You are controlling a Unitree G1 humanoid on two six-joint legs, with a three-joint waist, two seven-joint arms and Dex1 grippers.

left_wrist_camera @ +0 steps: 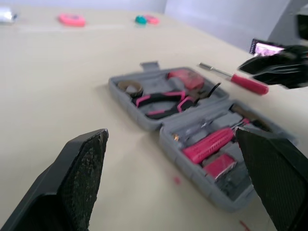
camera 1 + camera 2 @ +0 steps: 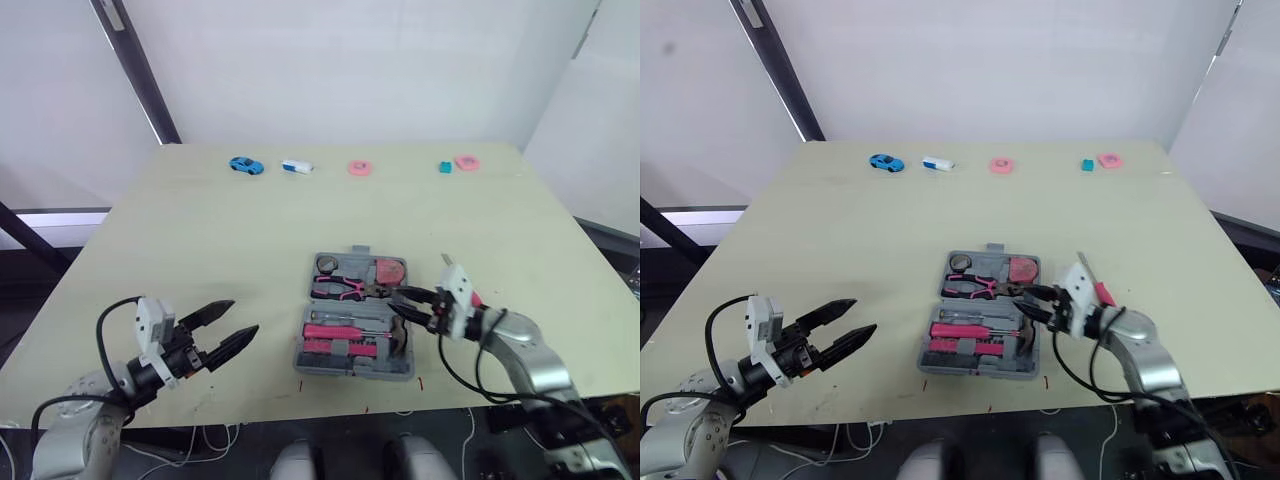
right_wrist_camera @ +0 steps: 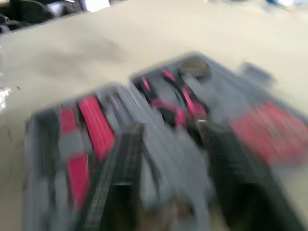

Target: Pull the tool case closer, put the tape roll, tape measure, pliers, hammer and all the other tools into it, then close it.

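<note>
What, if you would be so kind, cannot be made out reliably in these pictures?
- Left wrist view: a finger of the left end effector covers one corner of the tool case.
- Eye views: the white-and-blue object at the far edge is too small to identify.
- Eye views: the screwdriver is partly hidden behind the right end effector.

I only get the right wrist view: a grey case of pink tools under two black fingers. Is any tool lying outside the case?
Observer: Yes, a red-handled screwdriver lies on the table right of the tool case, near the right claw.
Visitor: Where is the other claw?
Observer: The left claw hangs open over the table, left of the case and apart from it.
Visitor: Anything else on that table?
Observer: A blue toy car and a pink piece sit near its far edge.
</note>
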